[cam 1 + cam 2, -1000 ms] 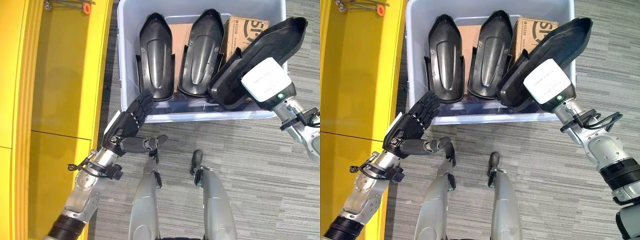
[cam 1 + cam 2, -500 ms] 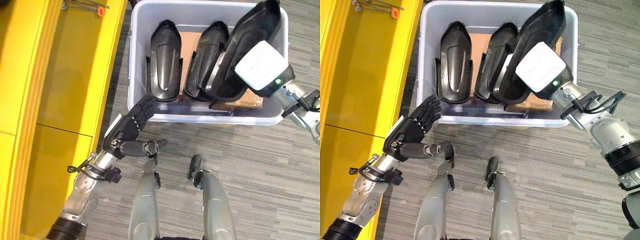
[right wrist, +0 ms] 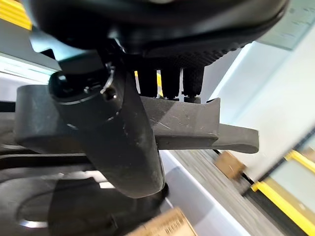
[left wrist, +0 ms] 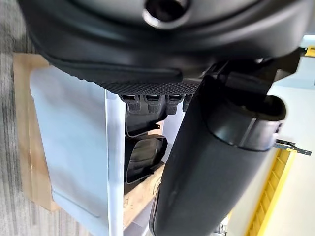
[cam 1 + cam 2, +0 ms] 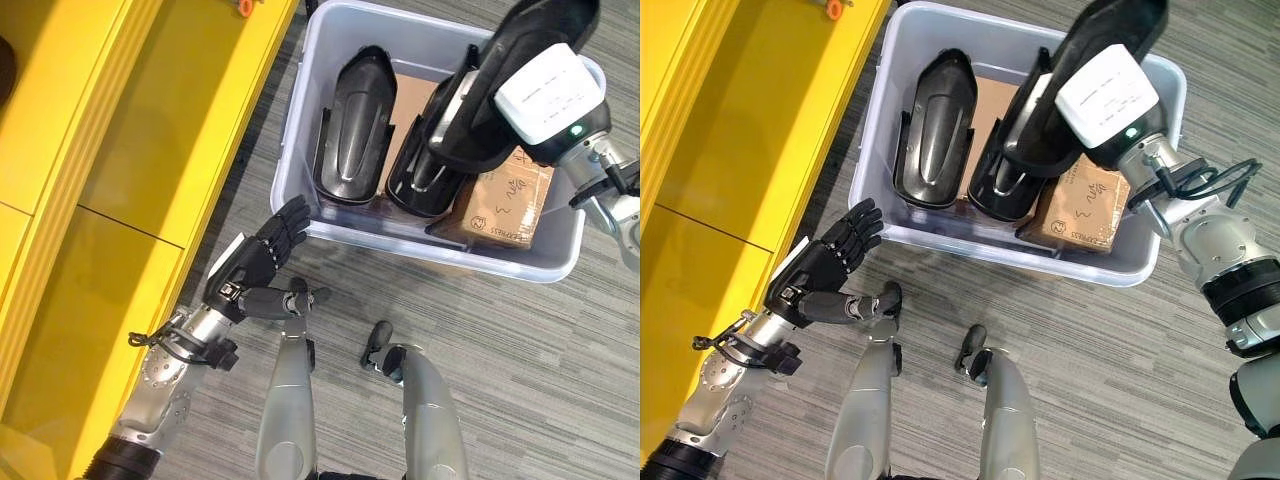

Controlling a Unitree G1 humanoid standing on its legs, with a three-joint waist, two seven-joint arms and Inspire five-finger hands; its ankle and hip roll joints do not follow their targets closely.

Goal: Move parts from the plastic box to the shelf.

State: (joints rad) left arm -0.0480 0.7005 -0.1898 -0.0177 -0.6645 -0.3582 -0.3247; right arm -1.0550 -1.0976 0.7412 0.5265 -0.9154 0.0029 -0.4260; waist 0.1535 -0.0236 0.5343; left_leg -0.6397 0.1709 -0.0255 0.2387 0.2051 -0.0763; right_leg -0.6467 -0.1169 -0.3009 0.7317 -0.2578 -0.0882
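A bright yellow shelf unit (image 5: 130, 150) is running down the left side of the frame, its flat surfaces slanting from the upper centre toward the lower left, with a small orange item (image 5: 834, 9) lying at its top edge. Just right of it, in the lower left of the head views, the robot's left hand (image 5: 250, 275) is hovering over the grey striped carpet floor (image 5: 520, 380) with its fingers (image 5: 287, 222) spread straight and its thumb out, holding nothing, near the front wall of the pale translucent plastic box (image 5: 300, 140) but not touching it. In the upper centre, the box is sitting on a cardboard carton. Inside it, a black moulded plastic shell part (image 5: 355, 130) is lying at the left end, a second black shell part (image 5: 425, 165) is lying beside it in the middle, and a brown cardboard carton (image 5: 505, 200) is lying at the right end. In the upper right, the right hand (image 3: 123, 128), under its white wrist housing (image 5: 550, 85), is gripping a third long black shell part (image 5: 1110, 25) tilted above the box; in the right wrist view its thumb and fingers (image 3: 170, 78) are curling round the part's edge.
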